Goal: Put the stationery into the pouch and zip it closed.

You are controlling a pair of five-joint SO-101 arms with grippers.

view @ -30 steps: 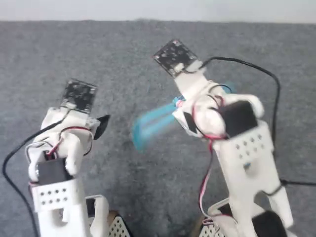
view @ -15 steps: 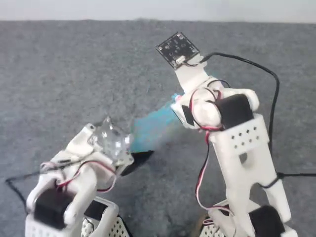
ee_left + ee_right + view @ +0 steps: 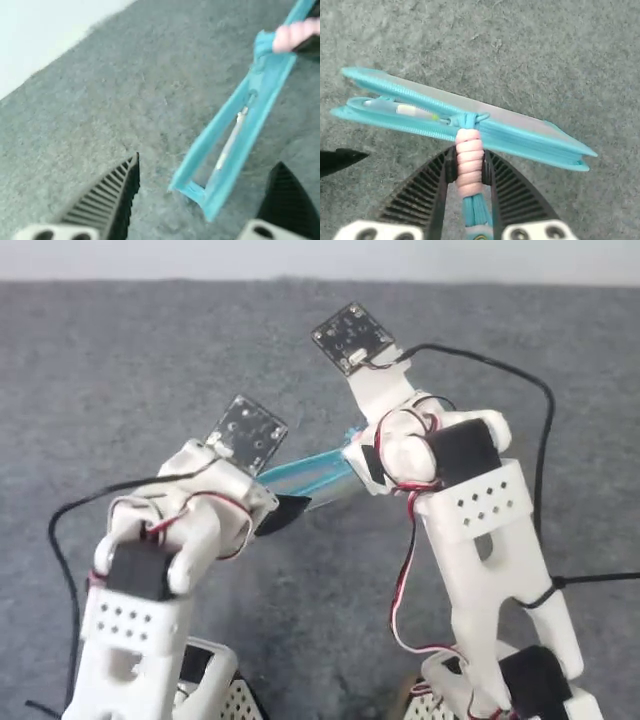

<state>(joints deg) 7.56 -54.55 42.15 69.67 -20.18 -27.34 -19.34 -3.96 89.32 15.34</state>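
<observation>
Underneath all, a grey, nubby mat (image 3: 150,350), bordered by a pale strip along the top edge of the high view.

Over it, two white arms. From the lower left of the high view, the left arm (image 3: 150,570); from the lower right, the right arm (image 3: 480,530). Bend toward the centre of the frame and nearly meet there.

Between them, at the centre of the high view, the pouch (image 3: 310,475). Looks teal, long and flat, with a paler greyish side panel. Slants from upper right to lower left across the frame. Shows its zip (image 3: 520,140) edge-on to the right wrist camera: shut from one end to about the middle, gaping from there to the other end. Hangs clear of the mat.

Next, the left gripper (image 3: 207,165). Stands with black jaws wide apart, close to the pouch's gaping end, gripping nothing.

Then the right gripper (image 3: 469,152). Clamps both jaws tight on the pull (image 3: 469,145).

About that pull: pink, ribbed, short and round, threaded on a teal cord (image 3: 475,210) and tied on at the zip's middle.

Last, inside the gape, a pen (image 3: 412,110): whitish and clear, with a small green mark. Lies lengthwise along the pouch.
</observation>
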